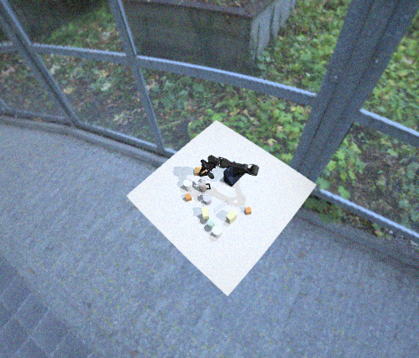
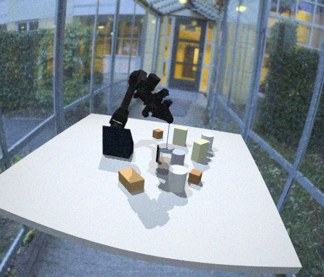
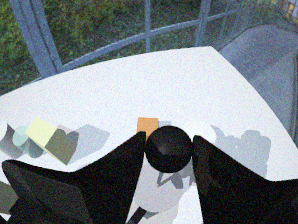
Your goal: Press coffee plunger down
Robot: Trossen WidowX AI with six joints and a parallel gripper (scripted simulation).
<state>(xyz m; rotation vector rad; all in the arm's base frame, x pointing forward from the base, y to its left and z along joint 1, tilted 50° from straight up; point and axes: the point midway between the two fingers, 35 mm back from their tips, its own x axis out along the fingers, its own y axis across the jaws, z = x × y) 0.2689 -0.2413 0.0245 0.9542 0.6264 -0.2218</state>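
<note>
The coffee press stands upright near the middle of the white table. It is a glass pot with a black handle. Its thin plunger rod rises straight up, extended, to a black round knob. My gripper sits at the top of the rod. In the wrist view its two black fingers press on the knob from both sides, so it is shut on the knob.
Blocks and cylinders crowd around the press: a grey cylinder, a white cylinder, an orange box, small orange cubes and yellow-green blocks. The arm's dark base stands to the left.
</note>
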